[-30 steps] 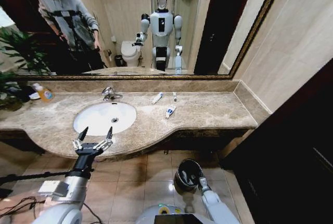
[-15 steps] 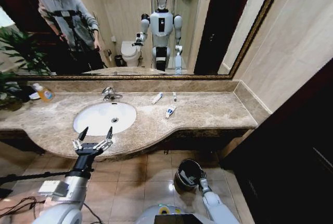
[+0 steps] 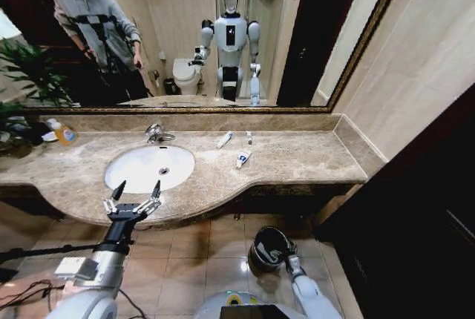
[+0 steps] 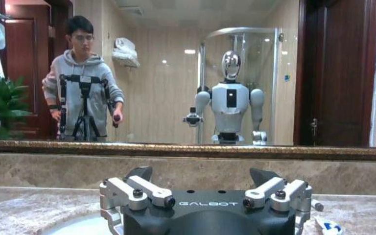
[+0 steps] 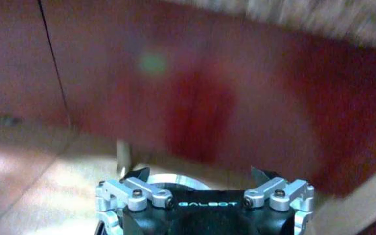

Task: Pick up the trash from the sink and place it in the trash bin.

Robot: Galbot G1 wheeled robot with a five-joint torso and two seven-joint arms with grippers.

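Left gripper (image 3: 136,189) lower left of the head view, fingers spread apart and empty, hovering at the front edge of the beige counter (image 3: 297,157) just below the sink (image 3: 149,168). Right gripper (image 3: 283,251) low at bottom centre, right beside the trash bin (image 3: 267,248) on the floor tiles; its wrist view shows the prongs apart with nothing between them. Trash: white tubes (image 3: 223,139) and wrapper (image 3: 243,159) lie on the counter right of the basin, mid-frame. Orange bottle (image 3: 62,133) far left.

Sink (image 3: 141,167): glossy white ceramic, polished beige marble rim. Tap (image 3: 155,133): shiny chrome. Trash bin (image 3: 267,248): dark, shiny metal rim.
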